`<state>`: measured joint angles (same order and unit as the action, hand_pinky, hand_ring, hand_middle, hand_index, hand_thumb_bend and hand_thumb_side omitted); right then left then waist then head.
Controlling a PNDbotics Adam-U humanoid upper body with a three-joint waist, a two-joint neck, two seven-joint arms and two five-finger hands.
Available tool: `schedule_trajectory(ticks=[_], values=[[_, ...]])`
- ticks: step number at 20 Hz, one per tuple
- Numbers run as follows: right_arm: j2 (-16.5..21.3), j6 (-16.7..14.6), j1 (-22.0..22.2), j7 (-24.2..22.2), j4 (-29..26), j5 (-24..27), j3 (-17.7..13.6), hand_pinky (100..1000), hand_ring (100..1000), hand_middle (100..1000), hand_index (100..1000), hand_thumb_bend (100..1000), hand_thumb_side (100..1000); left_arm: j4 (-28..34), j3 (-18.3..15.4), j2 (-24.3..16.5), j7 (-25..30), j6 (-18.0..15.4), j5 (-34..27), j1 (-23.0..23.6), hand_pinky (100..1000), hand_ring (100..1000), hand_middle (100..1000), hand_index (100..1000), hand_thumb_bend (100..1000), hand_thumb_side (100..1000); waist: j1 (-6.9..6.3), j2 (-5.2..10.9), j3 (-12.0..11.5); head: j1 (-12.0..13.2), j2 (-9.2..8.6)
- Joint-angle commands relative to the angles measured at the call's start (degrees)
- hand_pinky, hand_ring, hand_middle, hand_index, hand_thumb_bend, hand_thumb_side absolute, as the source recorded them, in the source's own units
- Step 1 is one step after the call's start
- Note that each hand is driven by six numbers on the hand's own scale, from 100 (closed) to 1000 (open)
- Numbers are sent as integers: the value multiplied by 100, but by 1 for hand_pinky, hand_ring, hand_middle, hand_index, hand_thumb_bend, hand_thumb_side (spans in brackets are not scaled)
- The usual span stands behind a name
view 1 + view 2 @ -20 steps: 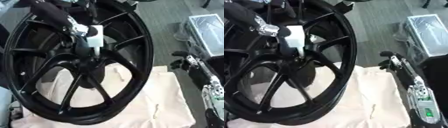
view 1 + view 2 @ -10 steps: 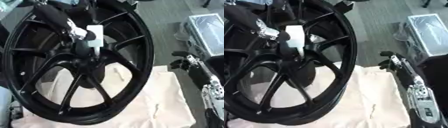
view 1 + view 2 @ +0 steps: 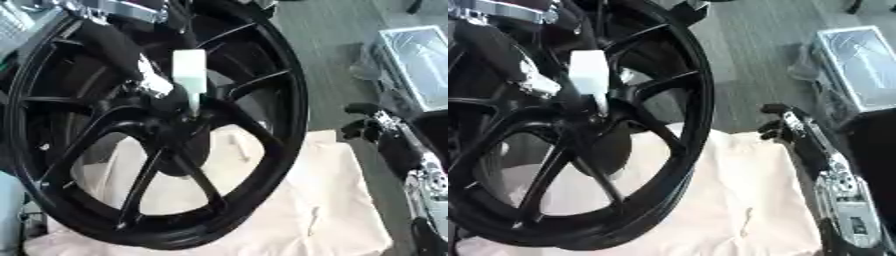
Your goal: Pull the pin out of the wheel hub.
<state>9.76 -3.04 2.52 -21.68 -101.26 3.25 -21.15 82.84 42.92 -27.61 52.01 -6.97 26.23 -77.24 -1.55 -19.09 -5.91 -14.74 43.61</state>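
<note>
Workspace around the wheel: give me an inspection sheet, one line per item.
Surface: cream cloth spread under the wheel, grey floor beyond.
Job's things: black spoked wheel standing tilted on the cloth; white pin sticking out at the hub.
Clutter: clear plastic box on the floor at upper right.
Hands: left hand reaches in from upper left to the pin, its fingers hidden; right hand idle at the right edge, away from the wheel.
Cables: nothing seen.
Surroundings: grey plank floor behind the wheel.
</note>
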Motion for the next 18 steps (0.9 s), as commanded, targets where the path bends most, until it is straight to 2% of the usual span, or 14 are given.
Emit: schedule_trajectory(ticks=[1, 12, 16, 18], values=[[30, 1, -19, -4, -55, -26, -45, 608, 615, 763, 778, 100, 804, -37, -52, -21, -4, -86, 115, -141, 972, 917, 834, 873, 466, 773, 17, 91, 11, 17, -68], [20, 5, -21, -19, -31, -46, -49, 609, 615, 764, 779, 100, 810, -59, -53, 72, -4, -35, 81, -144, 964, 901, 805, 829, 364, 680, 21, 92, 27, 29, -69], [19, 4, -25, -29, -29, -45, -47, 609, 616, 765, 779, 100, 810, -86, -22, 134, -4, 14, 84, -156, 958, 892, 788, 776, 318, 613, 25, 95, 39, 38, -73], [17, 6, -20, -25, -28, -49, -50, 610, 616, 765, 779, 100, 808, -96, -13, 150, -4, 28, 95, -158, 958, 892, 789, 783, 298, 629, 27, 95, 41, 44, -71]])
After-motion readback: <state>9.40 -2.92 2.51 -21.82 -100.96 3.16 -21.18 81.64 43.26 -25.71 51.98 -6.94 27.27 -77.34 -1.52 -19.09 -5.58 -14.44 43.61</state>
